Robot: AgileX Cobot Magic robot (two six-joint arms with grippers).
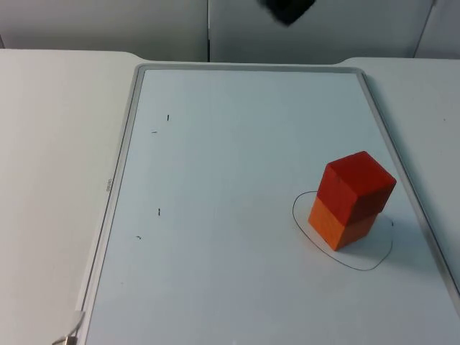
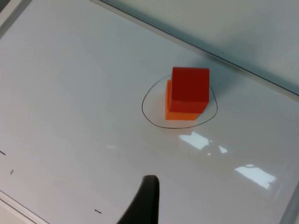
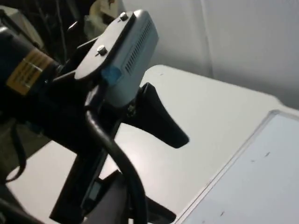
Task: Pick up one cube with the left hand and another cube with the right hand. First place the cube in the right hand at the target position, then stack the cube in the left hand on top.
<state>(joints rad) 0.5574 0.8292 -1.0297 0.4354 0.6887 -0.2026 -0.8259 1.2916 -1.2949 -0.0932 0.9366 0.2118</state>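
Nearest, an orange cube (image 1: 339, 224) sits inside the drawn ring (image 1: 342, 259) at the whiteboard's (image 1: 230, 215) near right, with a red cube (image 1: 356, 185) stacked on it, slightly offset. Left gripper (image 2: 142, 205) hangs above the board; right gripper is open.

Only obstacle on the whiteboard (image 1: 237, 287): red cube (image 1: 357, 183) stacked on orange cube (image 1: 341, 224), inside the drawn ring (image 1: 302, 226) near the board's right frame. Narrow strip between stack and that frame. Board surface left of and behind the stack is flat and open, just small pen marks (image 1: 159, 212). My left fingertip (image 2: 145, 203) hangs above bare board, well apart from the stack.
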